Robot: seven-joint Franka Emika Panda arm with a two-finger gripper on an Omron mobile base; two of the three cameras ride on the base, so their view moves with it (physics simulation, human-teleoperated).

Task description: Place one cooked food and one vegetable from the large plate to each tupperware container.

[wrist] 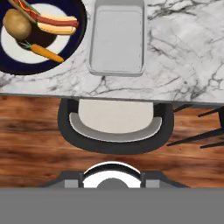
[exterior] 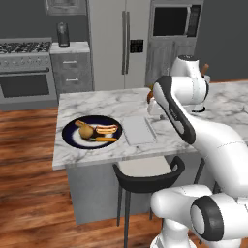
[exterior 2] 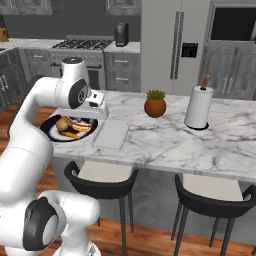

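Note:
The large plate [exterior: 69, 133], dark navy with a pale ring, lies on the marble counter at the left. It carries a potato [wrist: 17, 24], a hot dog [wrist: 57, 24], a carrot [wrist: 43, 52] and another piece of food cut off by the hand view's top edge. Just right of the plate sits a tupperware container [wrist: 117, 39], shallow, pale grey and with nothing in it. My gripper [exterior 2: 83, 116] hangs well above the counter's front edge, in line with the container, touching nothing. Its fingers are hidden, so I cannot tell how the jaws stand.
A potted plant [exterior 2: 155, 104] and a paper towel roll [exterior 2: 199, 107] stand further right on the counter. A dark stool [wrist: 116, 127] with a pale seat sits under the counter's front edge, below the container. A second stool [exterior 2: 210, 192] is to the right.

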